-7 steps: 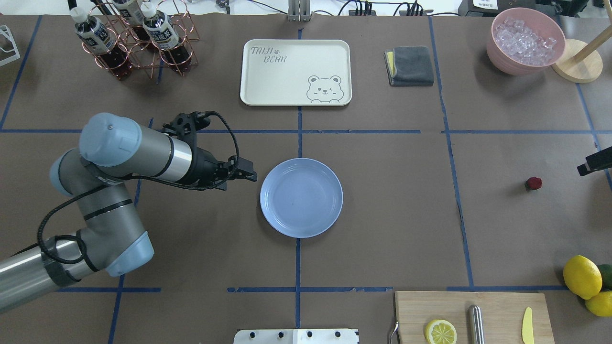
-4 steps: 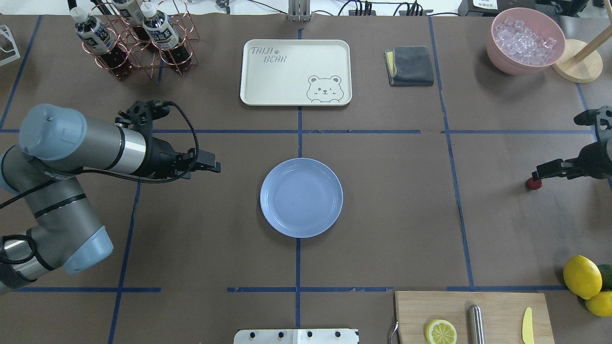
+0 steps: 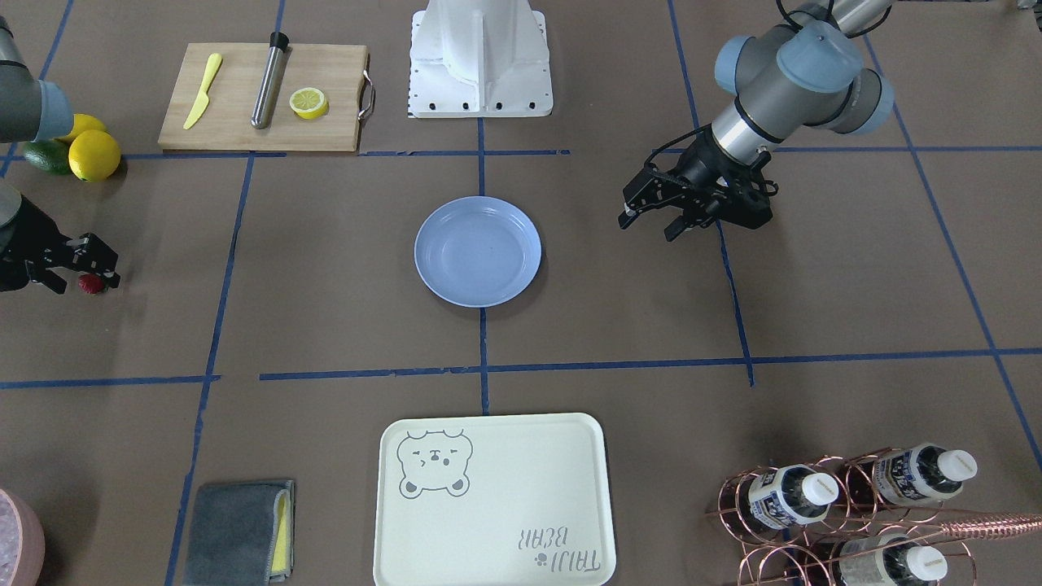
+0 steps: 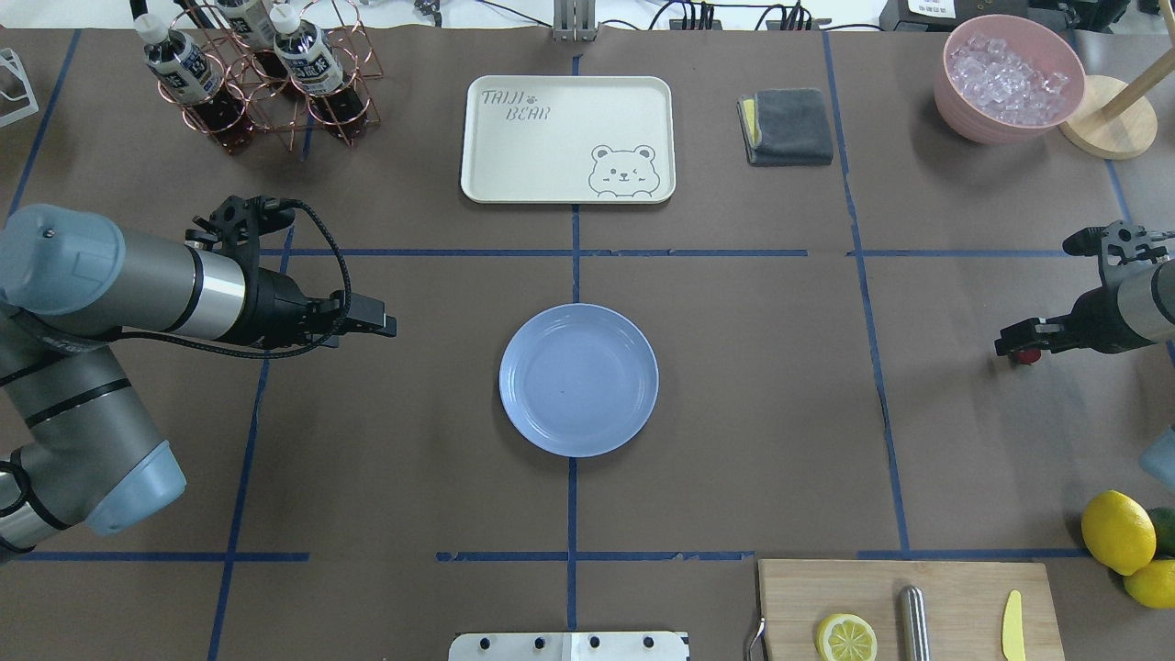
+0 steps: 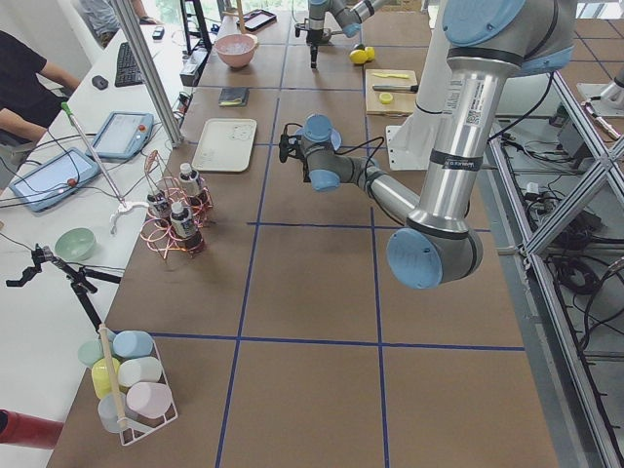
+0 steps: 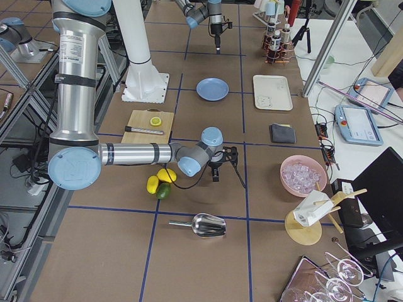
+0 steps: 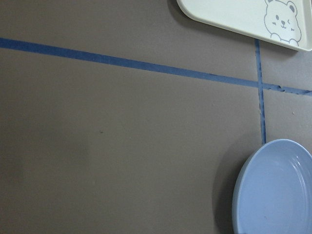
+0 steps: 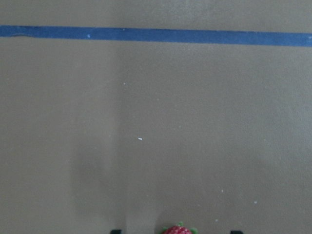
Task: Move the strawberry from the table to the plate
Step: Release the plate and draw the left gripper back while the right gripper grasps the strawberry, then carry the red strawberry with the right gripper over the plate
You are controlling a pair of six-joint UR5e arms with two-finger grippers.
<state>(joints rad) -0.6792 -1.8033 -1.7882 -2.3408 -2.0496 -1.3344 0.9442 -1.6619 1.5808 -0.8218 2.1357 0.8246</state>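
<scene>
Grasp step: right end effector [image 3: 88, 282] spread apart astride strawberry [image 4: 1029, 355] on desk [image 4: 734, 413]; next, closing gently, then lifting across to plate [image 4: 578, 379].

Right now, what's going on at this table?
The right end effector sits low over the strawberry, jaws open on either side of it. The berry is on the table, not yet lifted. The plate at the centre is empty. The left end effector hangs open beside the plate, holding nothing.
</scene>
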